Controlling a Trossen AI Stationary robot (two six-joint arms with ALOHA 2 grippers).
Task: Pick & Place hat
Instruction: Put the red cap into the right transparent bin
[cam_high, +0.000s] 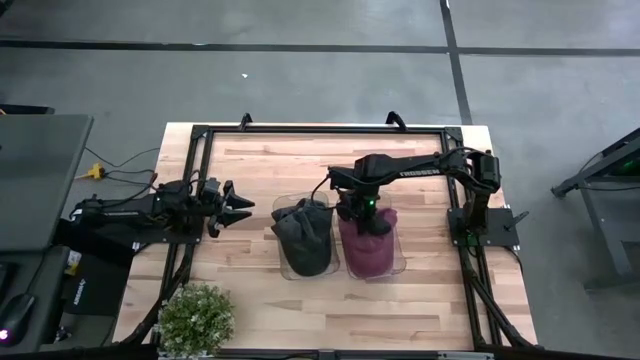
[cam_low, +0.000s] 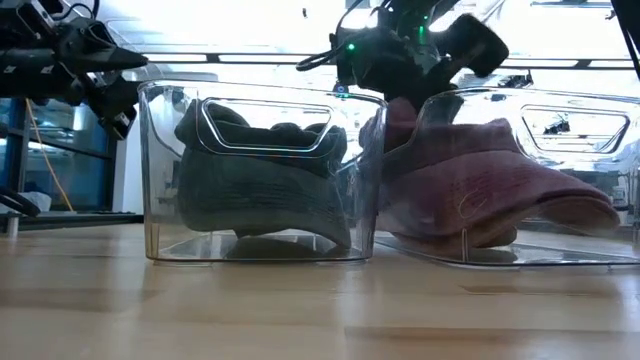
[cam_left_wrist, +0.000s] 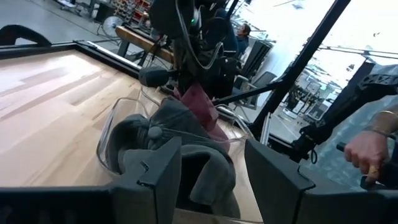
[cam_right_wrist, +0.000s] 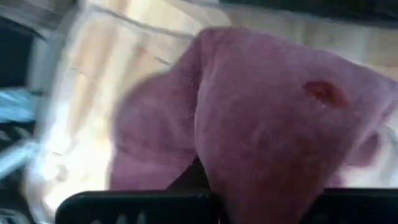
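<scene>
A maroon hat (cam_high: 372, 252) lies in the right-hand clear bin (cam_low: 602, 140). My right gripper (cam_high: 367, 222) is shut on the hat from above. A dark grey hat (cam_high: 305, 238) sits crumpled in the left-hand clear bin (cam_low: 160, 180), its brim on the bin's floor (cam_low: 290, 235). My left gripper (cam_high: 240, 206) hovers open and level to the left of that bin, touching nothing. In its wrist view the fingers (cam_left_wrist: 158, 177) frame the grey hat (cam_left_wrist: 180, 134). My right gripper pinches a fold of the maroon hat's crown (cam_right_wrist: 217, 149) between its two fingers. The fingers slant down from above. The crown is drawn up toward the gripper (cam_low: 400, 125), while the brim (cam_low: 575, 210) rests low in the bin.
The two bins stand side by side at the table's middle. A potted plant (cam_high: 195, 318) sits at the near left corner. A black frame (cam_high: 200, 135) runs along the table's edges. A person's hand (cam_left_wrist: 367, 149) shows beyond the table in the left wrist view.
</scene>
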